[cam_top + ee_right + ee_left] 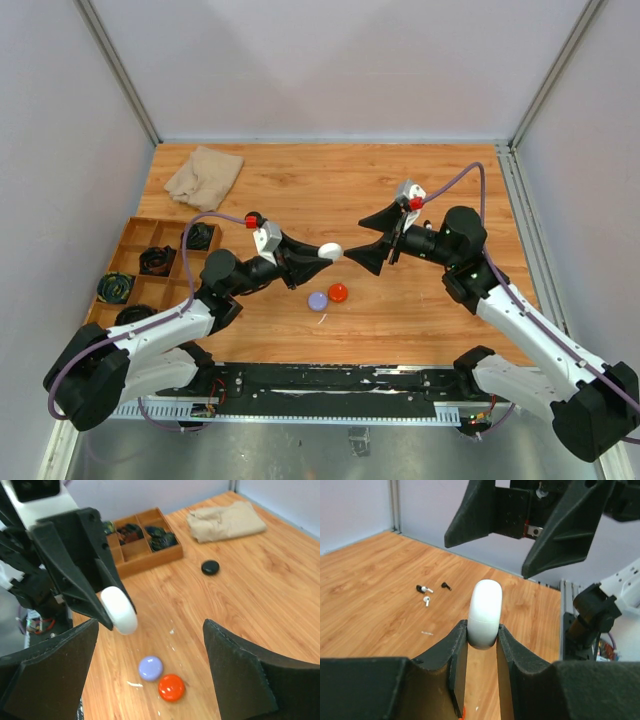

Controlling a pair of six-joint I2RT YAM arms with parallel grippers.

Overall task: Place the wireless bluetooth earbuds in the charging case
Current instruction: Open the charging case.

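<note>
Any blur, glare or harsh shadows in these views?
Top external: even light, soft shadows, no glare on the table. Left wrist: its own fingers dark and soft, white case crisp, earbuds tiny. Right wrist: near fingers blurred, red puck slightly soft.

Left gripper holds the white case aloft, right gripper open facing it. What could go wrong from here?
1. The left gripper pinches the white case only at one end; a nudge from the open right gripper close by could twist it free.
2. The case looks shut, so nothing can go in yet.
3. The earbuds lie loose on the table, tiny beside the wide grippers, easily flicked away.
</note>
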